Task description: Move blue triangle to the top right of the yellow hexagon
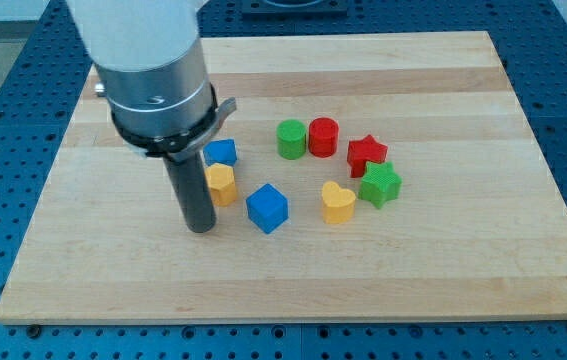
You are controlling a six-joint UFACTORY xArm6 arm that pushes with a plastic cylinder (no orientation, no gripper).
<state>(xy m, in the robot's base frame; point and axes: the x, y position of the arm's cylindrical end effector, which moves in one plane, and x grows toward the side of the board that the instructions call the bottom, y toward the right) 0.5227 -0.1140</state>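
Note:
The blue triangle (221,152) lies on the wooden board (463,260), left of centre, touching the top of the yellow hexagon (222,184). My tip (201,227) rests on the board just below and left of the yellow hexagon, with the rod beside the hexagon's left side. The blue triangle is above and a little right of the tip, partly hidden by the arm's body.
A blue cube (267,207) sits right of the tip. A yellow heart (338,202), green star (380,184), red star (366,153), red cylinder (323,136) and green cylinder (291,139) form an arc at centre right.

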